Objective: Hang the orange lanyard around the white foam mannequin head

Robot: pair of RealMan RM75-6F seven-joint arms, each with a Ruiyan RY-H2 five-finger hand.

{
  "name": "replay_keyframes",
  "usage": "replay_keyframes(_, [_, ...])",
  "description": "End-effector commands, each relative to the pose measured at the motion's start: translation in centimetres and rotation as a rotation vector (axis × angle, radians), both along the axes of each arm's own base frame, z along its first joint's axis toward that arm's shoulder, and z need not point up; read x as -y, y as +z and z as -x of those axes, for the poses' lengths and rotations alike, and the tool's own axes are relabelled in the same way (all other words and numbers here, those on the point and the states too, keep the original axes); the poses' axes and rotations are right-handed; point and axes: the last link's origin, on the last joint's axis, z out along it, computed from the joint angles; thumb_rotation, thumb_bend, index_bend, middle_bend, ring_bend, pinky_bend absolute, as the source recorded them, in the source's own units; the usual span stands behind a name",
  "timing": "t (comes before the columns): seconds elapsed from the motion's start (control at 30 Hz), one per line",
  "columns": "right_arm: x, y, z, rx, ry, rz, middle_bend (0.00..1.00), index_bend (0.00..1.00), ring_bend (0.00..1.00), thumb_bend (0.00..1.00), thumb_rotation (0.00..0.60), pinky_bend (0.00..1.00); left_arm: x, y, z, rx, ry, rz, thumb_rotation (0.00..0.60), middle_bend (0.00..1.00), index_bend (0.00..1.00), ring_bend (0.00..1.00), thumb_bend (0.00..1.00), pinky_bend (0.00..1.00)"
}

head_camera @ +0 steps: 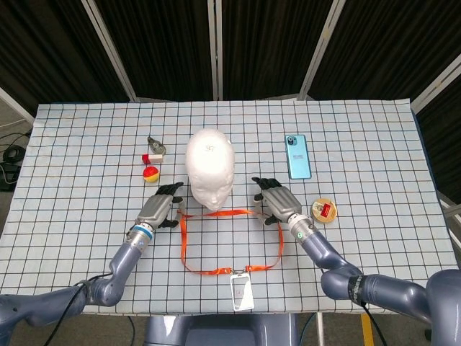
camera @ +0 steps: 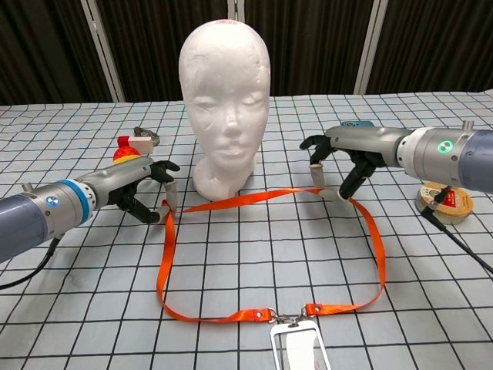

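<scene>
The white foam mannequin head [head_camera: 210,169] [camera: 225,108] stands upright mid-table, facing me. An orange lanyard [head_camera: 220,213] [camera: 246,199] lies as a loop in front of it, with a clear badge holder [head_camera: 240,290] [camera: 296,351] at the near end. My left hand [head_camera: 160,207] [camera: 146,189] pinches the loop's far left corner. My right hand [head_camera: 274,200] [camera: 339,166] pinches the far right corner. The strap between them hangs stretched just above the cloth, in front of the mannequin's base.
A teal phone [head_camera: 297,156] lies right of the mannequin and a round tape tin [head_camera: 323,210] [camera: 447,202] beside my right hand. A yellow-red ball [head_camera: 150,173] [camera: 125,154], a red-white block [head_camera: 152,156] and a metal clip [head_camera: 156,144] sit at the left.
</scene>
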Motion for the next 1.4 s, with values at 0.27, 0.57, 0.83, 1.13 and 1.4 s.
replay_keyframes(0.27, [-2.0, 2.5, -0.8, 0.02, 0.088, 0.035, 0.04, 0.72, 0.0, 0.62, 0.6, 0.0, 2.3, 4.1, 0.9, 0.059, -0.091, -0.06, 0.6, 0.0, 0.62, 0.0, 0.55, 0.0])
replay_keyframes(0.57, [-4.1, 5.0, -2.8, 0.131, 0.194, 0.078, 0.05, 0.72, 0.0, 0.62, 0.6, 0.0, 4.4, 8.8, 0.3, 0.159, -0.185, -0.133, 0.6, 0.0, 0.66, 0.0, 0.55, 0.0])
replay_keyframes(0.83, [-5.3, 7.8, -5.2, 0.211, 0.276, 0.128, 0.05, 0.72, 0.0, 0.62, 0.6, 0.0, 4.7, 12.9, -1.1, 0.179, -0.246, -0.207, 0.6, 0.0, 0.67, 0.0, 0.55, 0.0])
replay_keyframes(1.13, [-4.8, 11.4, -8.6, 0.282, 0.283, 0.203, 0.05, 0.72, 0.0, 0.62, 0.6, 0.0, 2.9, 16.5, -3.5, 0.168, -0.262, -0.261, 0.6, 0.0, 0.67, 0.0, 0.55, 0.0])
replay_keyframes(1.4, [-3.4, 13.0, -10.3, 0.376, 0.203, 0.209, 0.05, 0.73, 0.0, 0.62, 0.6, 0.0, -0.2, 18.9, -5.0, 0.131, -0.205, -0.288, 0.6, 0.0, 0.67, 0.0, 0.55, 0.0])
